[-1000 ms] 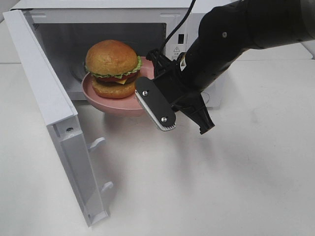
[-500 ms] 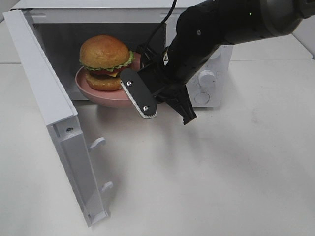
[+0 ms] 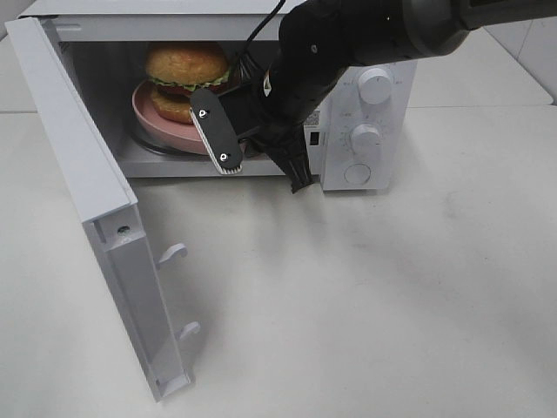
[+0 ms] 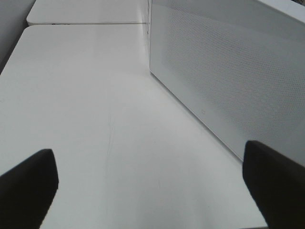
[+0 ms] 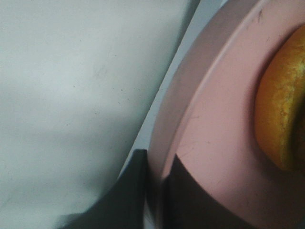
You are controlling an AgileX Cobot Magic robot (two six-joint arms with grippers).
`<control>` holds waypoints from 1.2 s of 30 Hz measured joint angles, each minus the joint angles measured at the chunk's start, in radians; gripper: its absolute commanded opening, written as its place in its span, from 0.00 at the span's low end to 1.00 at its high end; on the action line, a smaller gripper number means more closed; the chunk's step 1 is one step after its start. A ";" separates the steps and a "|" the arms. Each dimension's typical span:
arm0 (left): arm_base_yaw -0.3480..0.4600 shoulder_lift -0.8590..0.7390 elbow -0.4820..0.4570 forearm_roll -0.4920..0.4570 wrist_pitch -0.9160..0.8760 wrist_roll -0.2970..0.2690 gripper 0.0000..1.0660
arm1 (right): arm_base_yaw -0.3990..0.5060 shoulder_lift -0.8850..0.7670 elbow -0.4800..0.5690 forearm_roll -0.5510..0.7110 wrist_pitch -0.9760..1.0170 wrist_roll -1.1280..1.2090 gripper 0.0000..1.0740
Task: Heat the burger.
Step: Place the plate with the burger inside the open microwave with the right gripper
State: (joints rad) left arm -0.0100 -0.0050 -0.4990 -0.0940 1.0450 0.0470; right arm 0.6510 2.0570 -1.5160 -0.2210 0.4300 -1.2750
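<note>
1. I am watching the right gripper (image 5: 155, 191) pinching its dark fingers (image 5: 128, 195) together on the rim of the round pink plate (image 5: 205, 119).
2. The small round burger (image 3: 185, 65), with its golden-brown domed bun and green lettuce edge, is sitting on that plate.
3. Plate and burger are lying inside the cavity of the white box-shaped microwave oven (image 3: 365, 96). I cannot tell whether the plate is touching its floor.
4. The oven's white hinged door (image 3: 78, 148) is standing wide open.
5. The left gripper (image 4: 152, 191) is holding its black fingers (image 4: 28, 186) far apart, empty, above the white tabletop (image 4: 95, 119), beside a white perforated panel (image 4: 228, 71).
</note>
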 measured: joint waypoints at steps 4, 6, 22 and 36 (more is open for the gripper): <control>0.000 0.000 0.000 0.000 0.000 0.000 0.95 | 0.000 0.026 -0.031 -0.018 0.004 0.026 0.03; 0.000 0.000 0.000 0.000 0.000 0.000 0.95 | -0.001 0.050 -0.060 -0.029 0.010 0.049 0.03; 0.000 0.000 0.000 0.000 0.000 0.000 0.95 | -0.002 0.186 -0.248 -0.093 0.092 0.147 0.06; 0.000 0.000 0.000 0.001 0.000 0.000 0.95 | -0.006 0.253 -0.329 -0.115 0.096 0.154 0.14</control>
State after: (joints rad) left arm -0.0100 -0.0050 -0.4990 -0.0930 1.0450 0.0470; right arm 0.6450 2.3100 -1.8450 -0.3360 0.5260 -1.1210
